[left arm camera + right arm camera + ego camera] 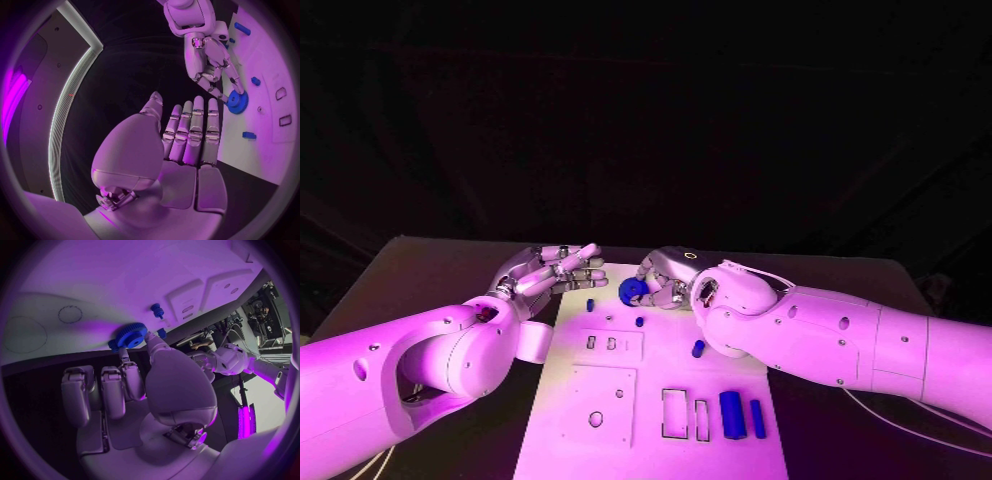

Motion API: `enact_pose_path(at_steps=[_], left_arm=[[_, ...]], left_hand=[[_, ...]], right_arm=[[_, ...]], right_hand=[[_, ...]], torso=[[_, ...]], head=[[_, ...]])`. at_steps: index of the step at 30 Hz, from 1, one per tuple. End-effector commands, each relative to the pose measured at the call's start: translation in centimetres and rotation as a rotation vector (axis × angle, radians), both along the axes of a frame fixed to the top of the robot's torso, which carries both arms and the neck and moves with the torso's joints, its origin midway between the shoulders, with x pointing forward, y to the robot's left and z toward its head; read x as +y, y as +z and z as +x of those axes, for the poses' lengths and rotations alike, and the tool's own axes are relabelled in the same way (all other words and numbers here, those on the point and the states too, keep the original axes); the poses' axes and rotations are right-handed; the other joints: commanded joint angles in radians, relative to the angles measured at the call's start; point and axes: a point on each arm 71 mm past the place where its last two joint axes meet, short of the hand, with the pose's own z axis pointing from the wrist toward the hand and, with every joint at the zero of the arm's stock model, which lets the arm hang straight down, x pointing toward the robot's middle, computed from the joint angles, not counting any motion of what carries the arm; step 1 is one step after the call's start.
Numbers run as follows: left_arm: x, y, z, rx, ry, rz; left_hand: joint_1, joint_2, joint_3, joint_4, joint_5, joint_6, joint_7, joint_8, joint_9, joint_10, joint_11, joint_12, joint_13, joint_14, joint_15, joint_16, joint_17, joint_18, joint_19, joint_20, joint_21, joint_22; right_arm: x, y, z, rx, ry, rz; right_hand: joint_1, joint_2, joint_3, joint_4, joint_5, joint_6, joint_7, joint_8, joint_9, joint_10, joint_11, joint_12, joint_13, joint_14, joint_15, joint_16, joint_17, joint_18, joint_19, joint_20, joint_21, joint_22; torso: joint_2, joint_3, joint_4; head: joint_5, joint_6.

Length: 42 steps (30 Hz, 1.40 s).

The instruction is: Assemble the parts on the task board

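Head view has me pinching the blue gear [633, 291] in my right hand [678, 279] at the task board's [574, 420] twelve o'clock end, left hand [554, 270] hovering empty with fingers apart, so next I judge it needs lowering onto its seat.

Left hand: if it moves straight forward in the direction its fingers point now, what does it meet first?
Probably the right hand holding the blue gear; the left hand, open, points toward them, though depth is unclear.
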Motion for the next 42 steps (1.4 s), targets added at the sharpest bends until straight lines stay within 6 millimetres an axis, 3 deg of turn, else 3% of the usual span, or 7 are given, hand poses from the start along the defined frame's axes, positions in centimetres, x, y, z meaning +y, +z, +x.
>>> enact_pose_path(at_steps=[1,27,33,39,42], left_arm=[[-0.2,0.2,0.0,-0.010,-0.009,-0.007],[0.2,0.2,0.0,-0.008,0.000,-0.004],[0.3,0.2,0.0,-0.009,0.001,-0.006],[0.3,0.1,0.1,-0.009,0.001,-0.008],[0.4,0.1,0.1,-0.010,0.000,-0.009]], left_hand=[[0.006,0.003,0.000,-0.006,0.003,0.002,0.007,-0.004,-0.001,-0.001,0.006,-0.006,0.000,-0.001,0.007,-0.005,0.001,0.005,0.005,0.003,-0.005,-0.001],[0.006,0.004,0.001,-0.006,0.003,0.002,0.008,-0.004,-0.001,-0.001,0.006,-0.006,-0.001,-0.001,0.007,-0.005,0.001,0.005,0.005,0.003,-0.005,-0.001],[0.008,0.005,0.001,-0.008,0.003,0.002,0.008,-0.006,-0.001,-0.001,0.007,-0.009,-0.001,-0.001,0.007,-0.007,0.002,0.005,0.004,0.004,-0.006,-0.002],[0.011,0.006,0.000,-0.011,0.003,0.002,0.009,-0.009,-0.001,-0.001,0.007,-0.012,0.000,-0.002,0.008,-0.011,0.003,0.004,-0.002,0.006,-0.010,-0.005],[0.011,0.006,0.000,-0.011,0.003,0.002,0.009,-0.009,-0.001,-0.001,0.007,-0.012,0.000,-0.002,0.008,-0.011,0.003,0.004,-0.002,0.006,-0.010,-0.005]], right_arm=[[0.2,-0.4,-0.2,0.040,0.023,-0.006],[-2.1,0.0,-0.5,0.013,-0.016,0.018],[-5.3,1.6,-1.4,0.002,-0.001,0.115],[-10.6,2.1,-1.5,0.118,-0.018,0.171],[-14.0,2.1,-1.7,0.148,-0.037,0.205]], right_hand=[[-0.015,0.002,0.001,0.011,0.009,0.010,0.000,-0.006,0.001,0.009,-0.002,0.007,0.093,0.101,0.004,0.004,0.257,-0.012,0.080,0.006,0.000,0.228],[-0.008,0.004,0.003,0.011,0.017,0.017,-0.002,-0.013,0.000,0.012,-0.004,0.011,0.097,0.101,0.002,0.005,0.258,-0.013,0.084,0.004,0.004,0.234],[0.038,0.001,0.018,-0.017,0.026,0.031,-0.004,-0.021,-0.001,0.013,-0.007,0.010,0.097,0.100,-0.001,0.002,0.250,-0.010,0.074,0.001,-0.006,0.222],[0.060,-0.028,0.005,-0.039,-0.024,0.029,-0.012,-0.035,-0.004,-0.025,-0.012,-0.028,0.059,0.090,-0.004,-0.013,0.210,0.014,0.011,-0.001,-0.074,0.144],[0.084,-0.035,0.001,-0.054,-0.036,0.030,-0.017,-0.041,-0.005,-0.033,-0.017,-0.035,0.053,0.088,-0.009,-0.016,0.206,0.018,-0.003,-0.005,-0.091,0.128]], torso=[[0.000,-0.0001,0.0017],[0.000,-0.0001,0.0000],[-0.002,-0.0003,-0.0018],[-0.012,0.0017,-0.0129],[-0.017,0.0061,-0.0215]], head=[[-0.001,-0.002],[-0.001,-0.004],[-0.003,-0.001],[-0.010,0.000],[-0.010,-0.002]])
